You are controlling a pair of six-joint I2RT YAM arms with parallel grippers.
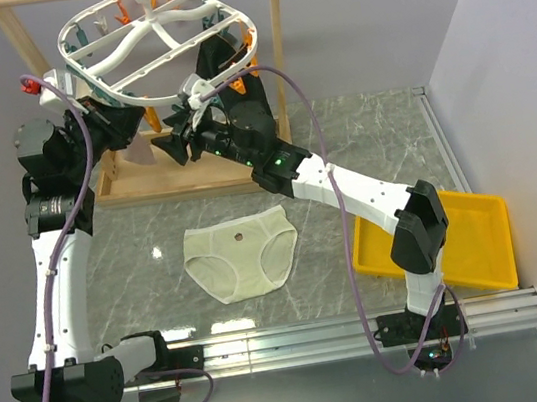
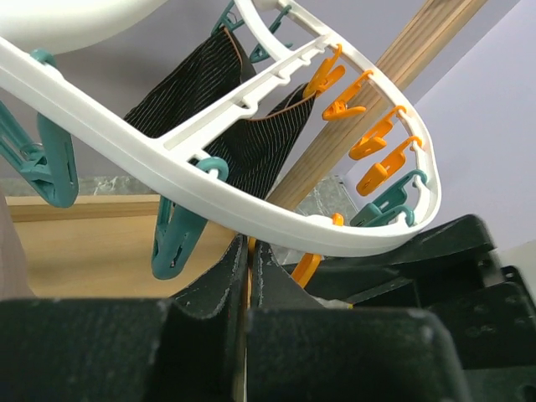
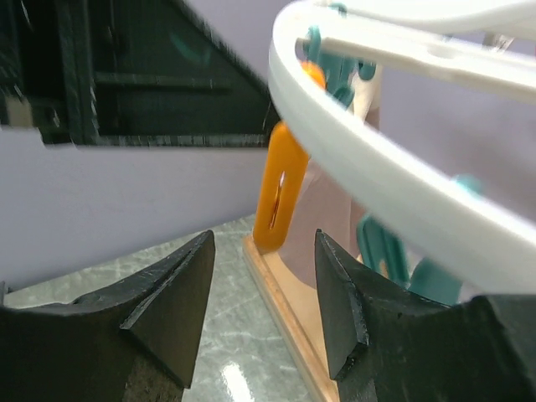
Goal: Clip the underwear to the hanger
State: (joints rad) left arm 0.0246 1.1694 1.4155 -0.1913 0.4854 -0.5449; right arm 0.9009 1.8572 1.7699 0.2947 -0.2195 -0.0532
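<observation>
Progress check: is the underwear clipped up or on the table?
On the table. The underwear lies spread flat, apart from the hanger, with no clip on it.

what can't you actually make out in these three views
Left wrist view: the left pincer is shut on an orange clip, but its fingers hide all but a sliver of it.
Top view: that pincer's tips are partly hidden by the hanger rim.
Right wrist view: the teal clips are blurred, too near the lens.
Underwear: absent from both wrist views.
</observation>
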